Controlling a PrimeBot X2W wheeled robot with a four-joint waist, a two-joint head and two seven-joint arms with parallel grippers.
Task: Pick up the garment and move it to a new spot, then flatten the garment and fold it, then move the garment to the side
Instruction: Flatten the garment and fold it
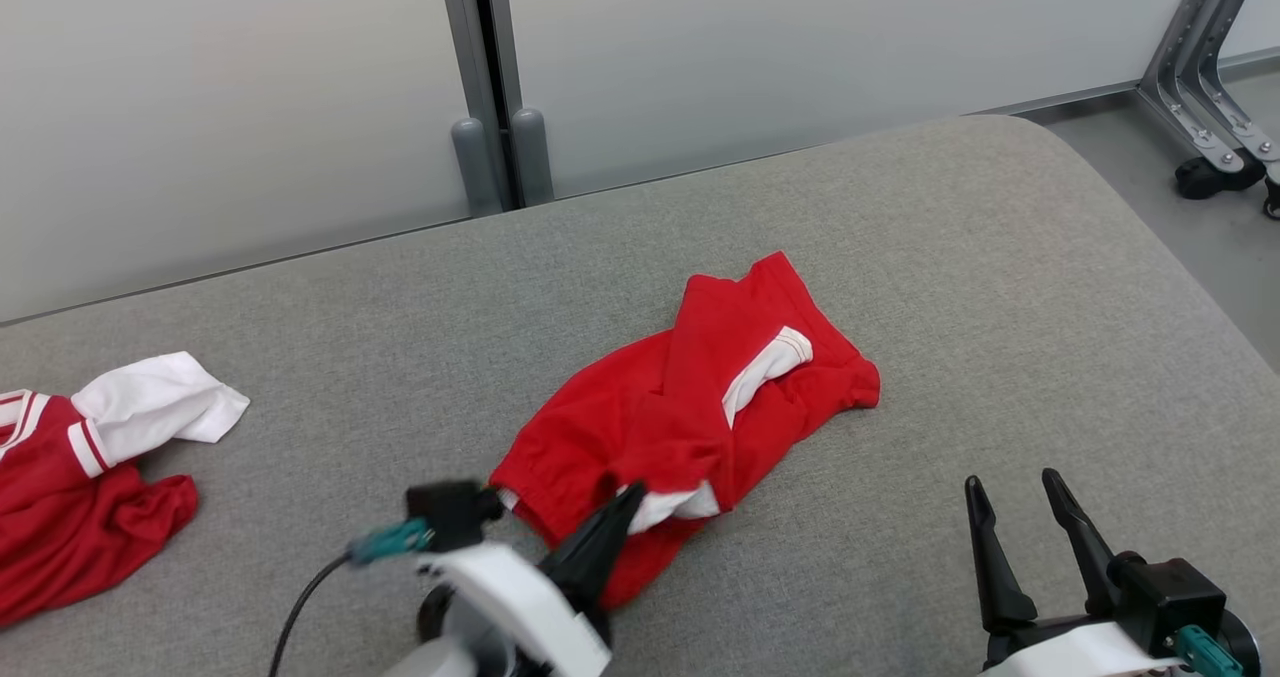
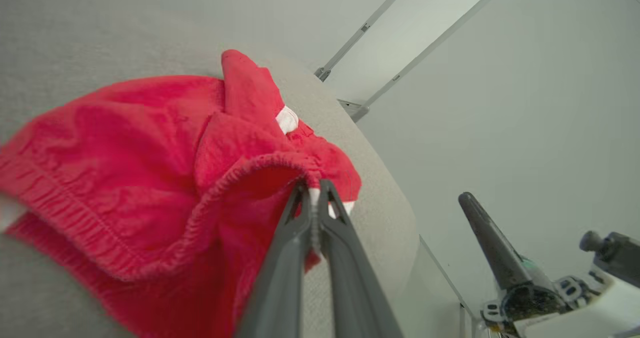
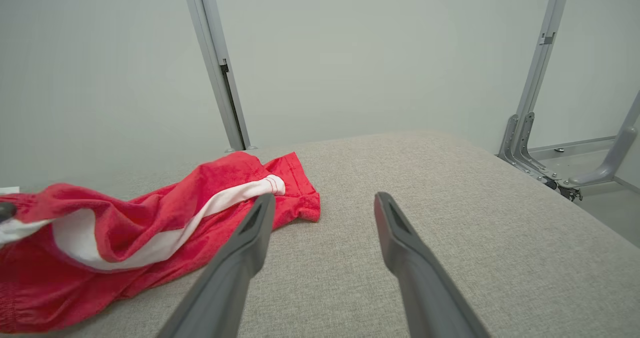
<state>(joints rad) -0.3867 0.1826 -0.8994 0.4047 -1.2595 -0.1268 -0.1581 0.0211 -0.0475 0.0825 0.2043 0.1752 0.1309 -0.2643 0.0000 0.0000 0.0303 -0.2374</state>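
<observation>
A crumpled pair of red shorts with white side stripes, the garment (image 1: 690,397), lies in the middle of the grey padded table. My left gripper (image 1: 628,502) is shut on its near edge. In the left wrist view the fingertips (image 2: 314,188) pinch the elastic waistband of the garment (image 2: 150,163), lifting it slightly. My right gripper (image 1: 1012,492) hovers open at the lower right, clear of the cloth. From the right wrist camera its fingers (image 3: 260,223) spread over bare table, with the garment (image 3: 125,238) to their left.
A second red and white garment (image 1: 90,457) lies bunched at the table's left edge. The grey table (image 1: 1000,287) rounds off at the far right, where a metal frame leg with casters (image 1: 1215,127) stands on the floor. Pale wall panels run behind.
</observation>
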